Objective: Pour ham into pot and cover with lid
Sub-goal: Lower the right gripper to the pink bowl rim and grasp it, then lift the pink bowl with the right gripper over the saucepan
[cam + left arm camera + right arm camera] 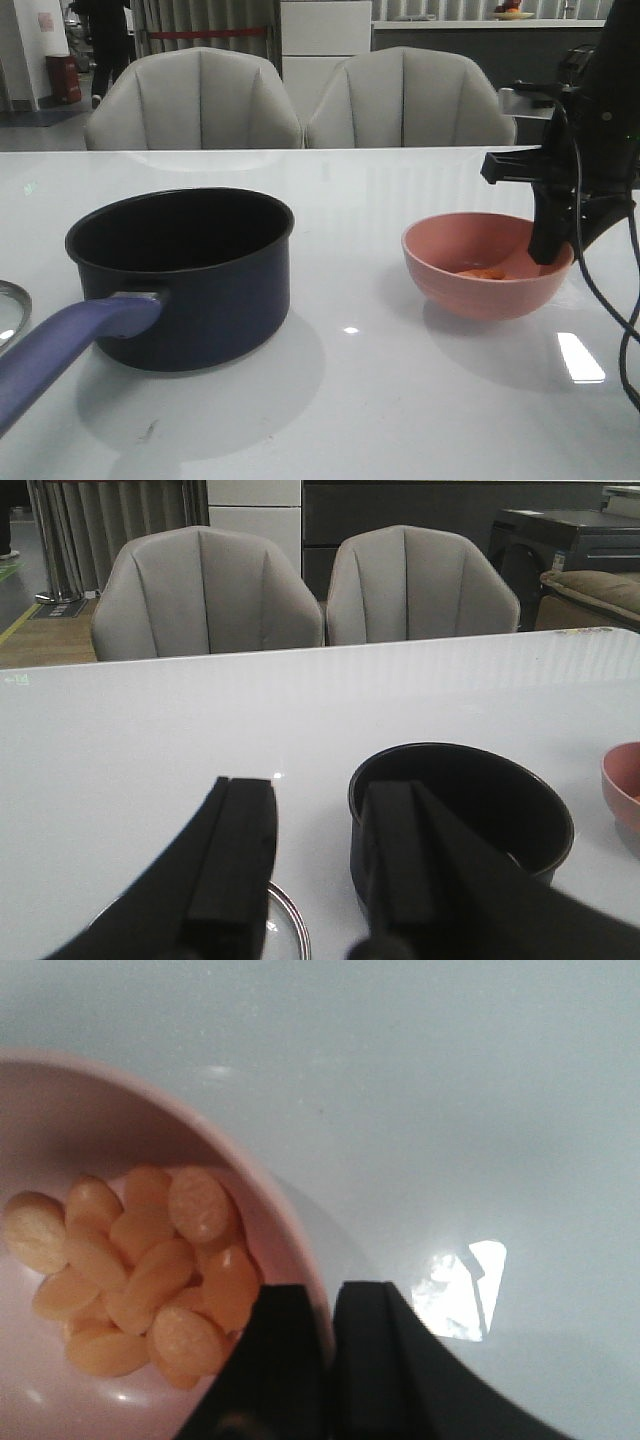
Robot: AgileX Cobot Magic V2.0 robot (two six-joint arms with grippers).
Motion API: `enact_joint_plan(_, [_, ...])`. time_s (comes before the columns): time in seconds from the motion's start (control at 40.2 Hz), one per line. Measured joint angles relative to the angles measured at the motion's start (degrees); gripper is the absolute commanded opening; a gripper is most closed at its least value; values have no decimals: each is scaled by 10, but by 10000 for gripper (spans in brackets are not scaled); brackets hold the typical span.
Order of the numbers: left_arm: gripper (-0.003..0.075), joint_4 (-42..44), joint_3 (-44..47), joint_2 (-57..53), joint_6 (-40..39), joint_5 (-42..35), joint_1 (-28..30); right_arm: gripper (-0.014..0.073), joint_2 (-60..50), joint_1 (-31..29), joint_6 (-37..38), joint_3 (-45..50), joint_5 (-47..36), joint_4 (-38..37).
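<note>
Your right claw is clamped on the rim of the pink bowl, one finger inside and one outside the wall, toward the bench's right edge. The ham, a heap of small orange oval pieces, lies in the bottom of that bowl. The pot stands left of the bowl, well apart from it, with bare white bench between them; its purplish handle points toward the near left corner. Your left claw hangs apart, holding nothing, just above the lid, whose steel rim shows at the bench's left edge beside the handle. You cannot read any lettering on it from here. Two grey chairs stand along the far edge. Cables from the right arm trail down past the bowl's right side.
</note>
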Motion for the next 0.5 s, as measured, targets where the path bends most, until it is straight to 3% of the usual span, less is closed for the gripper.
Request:
enact_joint_plan(0.324, [281, 0, 0, -1, 0, 0, 0, 137, -90, 0, -19, -4, -29, 23])
enact_joint_plan(0.498, [281, 0, 0, -1, 0, 0, 0, 137, -159, 37, -63, -4, -78, 39])
